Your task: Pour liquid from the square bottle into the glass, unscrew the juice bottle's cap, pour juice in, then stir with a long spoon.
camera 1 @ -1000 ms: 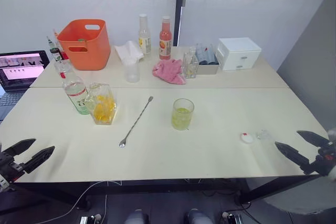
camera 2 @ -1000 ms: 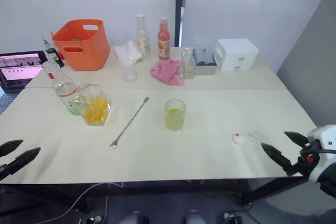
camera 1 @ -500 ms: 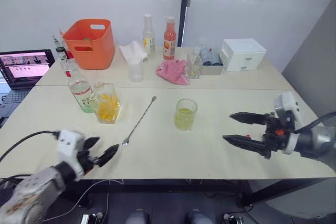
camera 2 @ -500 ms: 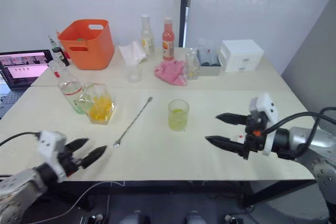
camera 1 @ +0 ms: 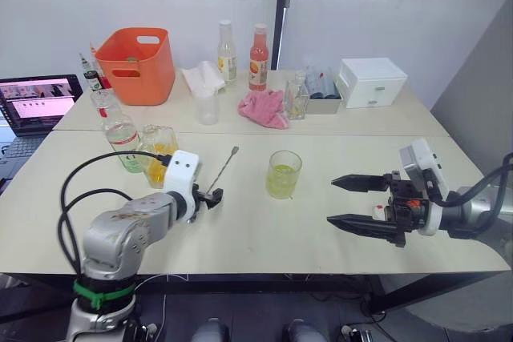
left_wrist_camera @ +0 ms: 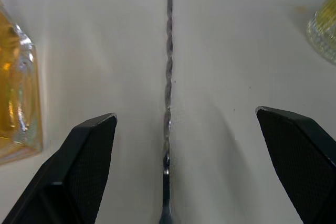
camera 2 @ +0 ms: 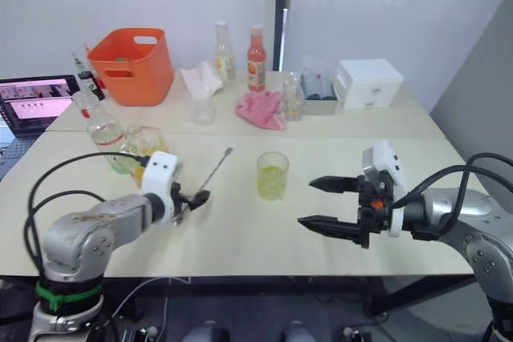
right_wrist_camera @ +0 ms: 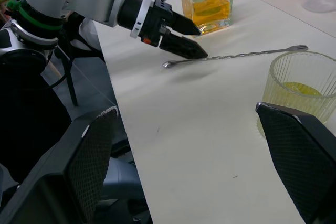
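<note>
The long spoon (camera 1: 227, 164) lies flat on the table, its bowl towards the front. My left gripper (camera 1: 212, 195) is open at the bowl end, and its two fingers stand either side of the twisted handle (left_wrist_camera: 168, 77) without touching it. The square bottle (camera 1: 155, 143) with orange-yellow liquid stands just behind that wrist, next to the juice bottle (camera 1: 122, 134). The glass (camera 1: 282, 174) holds some yellow-green liquid at mid table. To its right my right gripper (camera 1: 331, 200) hovers open and empty, pointing at the glass. The small white cap (camera 1: 376, 211) lies by its lower finger.
At the back stand an orange basket (camera 1: 132, 66), a small clear cup (camera 1: 207, 106), two tall bottles (camera 1: 258, 55), a pink cloth (camera 1: 263, 108) and a white drawer box (camera 1: 369, 82). A laptop (camera 1: 36, 102) sits at the far left.
My left arm has swung up from the front edge to the spoon's bowl end. The right gripper rose from the front right corner towards the glass. Both stay open.
</note>
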`<state>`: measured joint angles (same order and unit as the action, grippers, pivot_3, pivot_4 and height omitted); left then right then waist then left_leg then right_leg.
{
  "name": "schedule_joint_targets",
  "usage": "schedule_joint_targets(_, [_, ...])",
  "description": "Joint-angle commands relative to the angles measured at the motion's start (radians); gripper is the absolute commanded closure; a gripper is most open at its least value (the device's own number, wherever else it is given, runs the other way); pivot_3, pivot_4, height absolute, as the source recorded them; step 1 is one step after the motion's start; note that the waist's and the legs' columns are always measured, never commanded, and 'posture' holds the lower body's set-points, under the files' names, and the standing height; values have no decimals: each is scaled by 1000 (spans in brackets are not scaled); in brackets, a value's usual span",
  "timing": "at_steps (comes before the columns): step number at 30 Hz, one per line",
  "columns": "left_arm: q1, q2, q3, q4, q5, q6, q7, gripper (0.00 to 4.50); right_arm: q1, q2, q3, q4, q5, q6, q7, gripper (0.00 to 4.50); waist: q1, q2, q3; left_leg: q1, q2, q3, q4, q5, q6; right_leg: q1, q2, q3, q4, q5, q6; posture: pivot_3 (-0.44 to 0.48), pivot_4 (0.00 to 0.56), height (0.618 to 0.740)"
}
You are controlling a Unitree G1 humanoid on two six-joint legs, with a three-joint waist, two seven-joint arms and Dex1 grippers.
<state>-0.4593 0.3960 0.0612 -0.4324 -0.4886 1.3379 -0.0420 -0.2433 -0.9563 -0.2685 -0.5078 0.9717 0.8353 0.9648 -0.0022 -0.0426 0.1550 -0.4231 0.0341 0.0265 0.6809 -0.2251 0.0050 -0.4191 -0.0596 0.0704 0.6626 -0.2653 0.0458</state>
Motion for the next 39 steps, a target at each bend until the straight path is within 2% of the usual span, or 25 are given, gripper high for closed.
schedule_joint_targets(1, [-44, -49, -57, 53, 54, 21, 31, 20, 9, 4, -55, -47, 47, 6, -38, 0, 2, 0, 0, 0, 0, 0, 0, 0, 0, 0, 0, 0, 0, 0, 0, 0, 150, 715])
schedule_joint_targets(4, [-47, -67, -84, 101, 86, 26, 35, 20, 20, 3, -67, -61, 62, 7, -61, 0, 4, 0, 0, -1, 0, 0, 0, 0, 0, 0, 0, 0, 0, 0, 0, 0, 150, 715])
schedule_joint_targets(5, [-45, -76, -85, 125, 93, 20, 32, 279, 22, 4, -72, -63, 65, 7, -72, 0, 4, 0, 0, 0, 0, 0, 0, 0, 0, 0, 0, 0, 0, 0, 0, 0, 150, 715])
schedule_joint_targets(10, [-43, -83, -102, 208, 128, -10, 2, 1792, 37, 5, -82, -75, 76, 5, -106, 0, 5, 2, -1, 4, 0, 1, 0, 0, 0, 5, 0, 0, 0, 0, 0, 0, 150, 715])
schedule_joint_targets(13, [-45, -93, -99, 227, 139, -19, -15, 2796, 43, 4, -84, -78, 78, 3, -119, 0, 8, 2, -1, 13, -1, 2, -1, 0, 0, 16, 0, -2, -5, 0, 0, 0, 150, 715])
schedule_joint_targets(18, [-20, -78, -125, 225, 161, -36, -47, 4480, 42, 5, -81, -82, 82, -2, -137, 0, 14, 3, -2, 14, -1, 2, -1, 0, 0, 17, -1, -2, -6, 0, 0, 0, 150, 715])
schedule_joint_targets(21, [-2, -34, -168, 219, 207, -97, -64, 4480, 37, 8, -73, -79, 79, -5, -145, 0, 13, 3, -2, 14, -1, 2, -2, 0, 0, 17, -1, -2, -6, 0, 0, 0, 150, 715])
schedule_joint_targets(26, [13, 12, -141, 171, 215, -230, -135, 4480, 38, 19, -63, -82, 75, -7, -160, 0, 13, 4, -2, 14, 0, 2, -2, 0, 0, 17, -1, -2, -6, 0, 0, 0, 150, 715])
schedule_joint_targets(32, [71, 177, -49, 67, 157, -356, -338, 4480, 45, 27, -60, -83, 67, -7, -173, 0, 3, 3, -2, 8, 1, 1, -3, 0, 0, 12, 0, -2, -7, 0, 0, 0, 150, 715])
schedule_joint_targets(35, [120, 265, 31, 33, 98, -420, -466, 4480, 48, 30, -56, -86, 65, -6, -180, 0, 0, 3, -1, 8, 1, 0, -3, 0, 0, 11, -1, -2, -8, 0, 0, 0, 150, 715])
schedule_joint_targets(39, [232, 401, 98, 44, 72, -518, -640, 4480, 46, 35, -50, -90, 67, -6, -190, 0, -2, 4, -1, 8, 1, 1, -4, 0, 0, 11, -1, -2, -8, -1, 0, 0, 150, 715])
